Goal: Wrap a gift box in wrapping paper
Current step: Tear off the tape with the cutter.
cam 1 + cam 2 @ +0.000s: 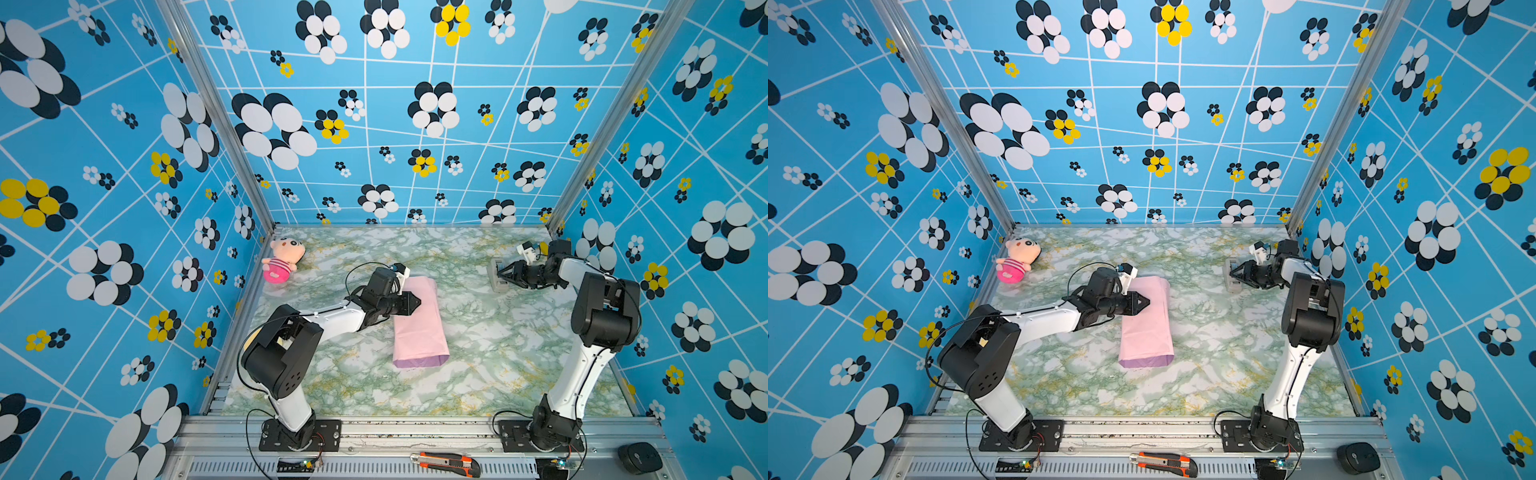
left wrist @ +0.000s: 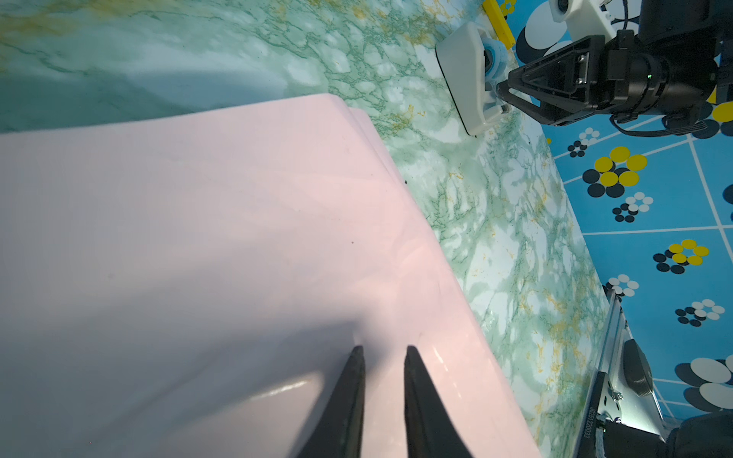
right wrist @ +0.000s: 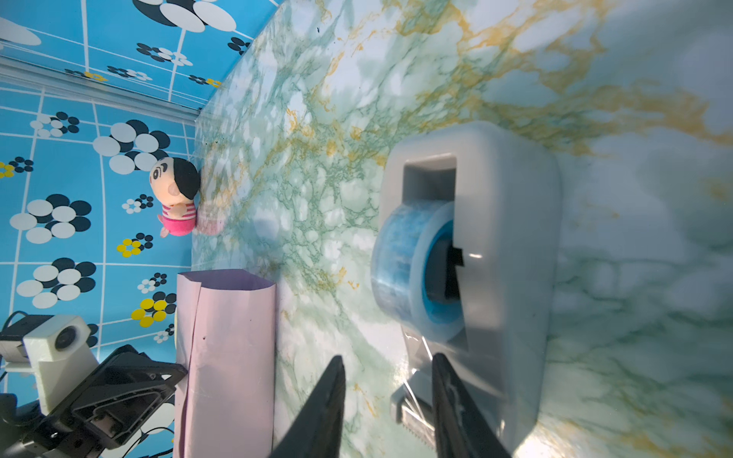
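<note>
Two black grippers are at separate spots on the green marble table [image 1: 498, 365]. The wrapping paper [image 1: 419, 328] lies in the middle of both top views. It is folded into a long flattened tube, pale pink outside, with lilac showing at the open end toward the bottom of the frame. The left gripper [image 2: 384, 351] sits over the tube's upper half, its fingers a narrow gap apart with nothing between them. At the table's upper right, the right gripper [image 3: 386, 359] has its fingers apart at the cutter end of the grey tape dispenser [image 3: 511, 238], one finger beside the clear tape tail. A plush doll [image 1: 282, 259] lies in the table's upper left corner.
</note>
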Controlling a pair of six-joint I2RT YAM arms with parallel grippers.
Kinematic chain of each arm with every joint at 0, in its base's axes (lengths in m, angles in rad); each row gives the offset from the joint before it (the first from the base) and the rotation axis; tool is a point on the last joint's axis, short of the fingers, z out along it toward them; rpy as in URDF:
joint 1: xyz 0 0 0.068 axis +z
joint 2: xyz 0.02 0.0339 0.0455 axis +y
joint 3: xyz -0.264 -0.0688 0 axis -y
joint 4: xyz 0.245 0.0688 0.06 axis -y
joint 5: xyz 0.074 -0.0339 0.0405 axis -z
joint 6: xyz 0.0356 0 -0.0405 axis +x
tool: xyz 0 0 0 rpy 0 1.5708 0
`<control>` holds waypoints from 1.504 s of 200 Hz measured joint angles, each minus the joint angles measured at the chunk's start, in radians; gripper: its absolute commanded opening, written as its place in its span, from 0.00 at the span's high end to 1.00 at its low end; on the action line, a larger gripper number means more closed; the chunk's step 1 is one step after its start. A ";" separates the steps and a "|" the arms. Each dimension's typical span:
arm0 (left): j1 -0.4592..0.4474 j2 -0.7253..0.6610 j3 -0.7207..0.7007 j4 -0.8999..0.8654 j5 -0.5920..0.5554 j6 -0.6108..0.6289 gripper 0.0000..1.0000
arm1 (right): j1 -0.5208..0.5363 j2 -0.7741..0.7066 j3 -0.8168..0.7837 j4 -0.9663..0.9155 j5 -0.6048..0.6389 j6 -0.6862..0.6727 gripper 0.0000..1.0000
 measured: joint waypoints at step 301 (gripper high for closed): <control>0.000 0.003 0.008 -0.011 -0.004 0.000 0.79 | -0.024 0.005 0.050 -0.124 -0.028 -0.017 1.00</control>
